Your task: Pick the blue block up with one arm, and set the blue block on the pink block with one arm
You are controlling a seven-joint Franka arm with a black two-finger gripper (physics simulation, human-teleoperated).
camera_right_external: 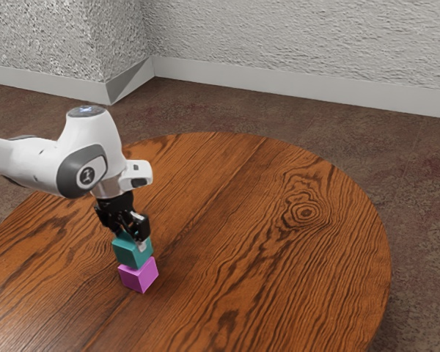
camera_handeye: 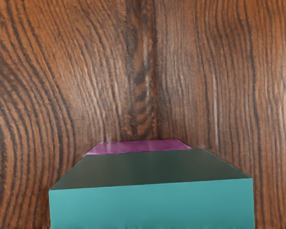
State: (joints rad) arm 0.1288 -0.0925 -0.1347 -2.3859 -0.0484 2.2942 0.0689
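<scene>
The gripper (camera_right_external: 131,230) was clamped on the blue block (camera_right_external: 133,252), which sat straight below it and directly on top of the pink block (camera_right_external: 138,276) on the surface (camera_right_external: 279,220), so letting go looked due.

The upper block (camera_right_external: 132,251) sat on the lower block (camera_right_external: 138,276); both stood on the table (camera_right_external: 279,220), toward the exterior view's left.
</scene>
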